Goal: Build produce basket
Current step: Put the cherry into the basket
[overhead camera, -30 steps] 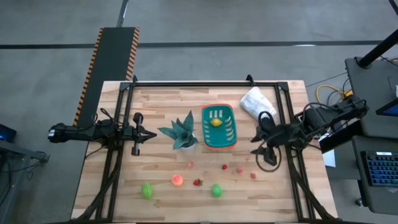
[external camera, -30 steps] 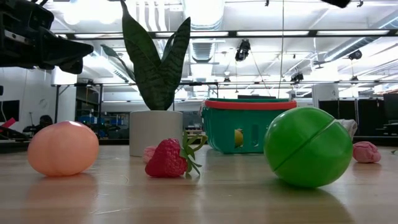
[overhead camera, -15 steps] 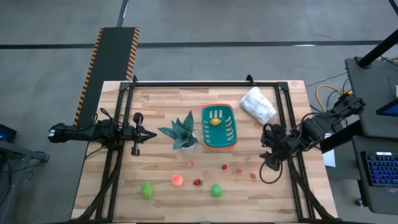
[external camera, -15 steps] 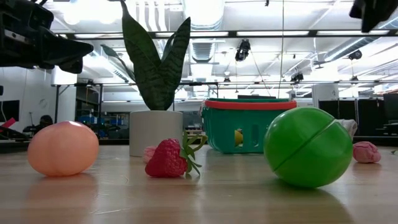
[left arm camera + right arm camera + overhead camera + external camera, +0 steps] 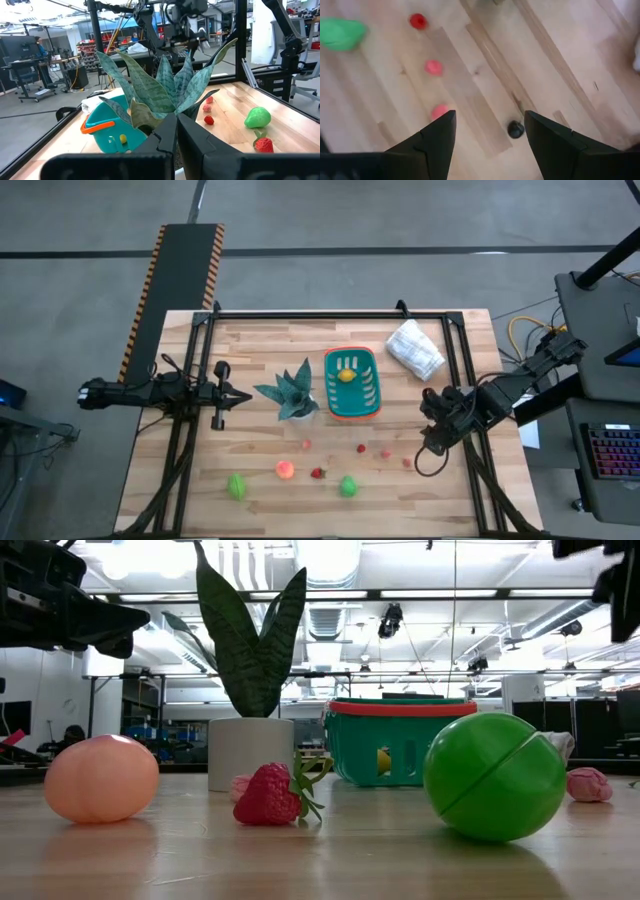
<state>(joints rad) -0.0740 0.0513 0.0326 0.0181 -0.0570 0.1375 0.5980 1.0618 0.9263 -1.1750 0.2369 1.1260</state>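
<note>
The teal basket (image 5: 352,383) with an orange band stands on the table's far middle, a yellow fruit (image 5: 346,376) inside it. The other produce lies on the near half of the table: two green pieces (image 5: 236,486) (image 5: 347,486), an orange one (image 5: 285,470), a strawberry (image 5: 317,473) and small red pieces (image 5: 407,463). My right gripper (image 5: 490,120) hangs open above the table, right of the basket, pointing steeply down. The red pieces (image 5: 440,111) lie well below its fingers, off to their left. My left gripper (image 5: 176,125) waits shut and level at the table's left, facing the plant.
A potted spiky-leaved plant (image 5: 293,390) stands left of the basket, between it and my left gripper. A white bag (image 5: 414,348) lies at the far right. Black frame rails (image 5: 455,360) run along both sides of the table.
My right gripper has moved down and toward the table's near edge, away from the basket's right side. It has rolled about its own axis and tipped more steeply down. Its fingers have stayed open. It now shows lower at the low view's upper right.
</note>
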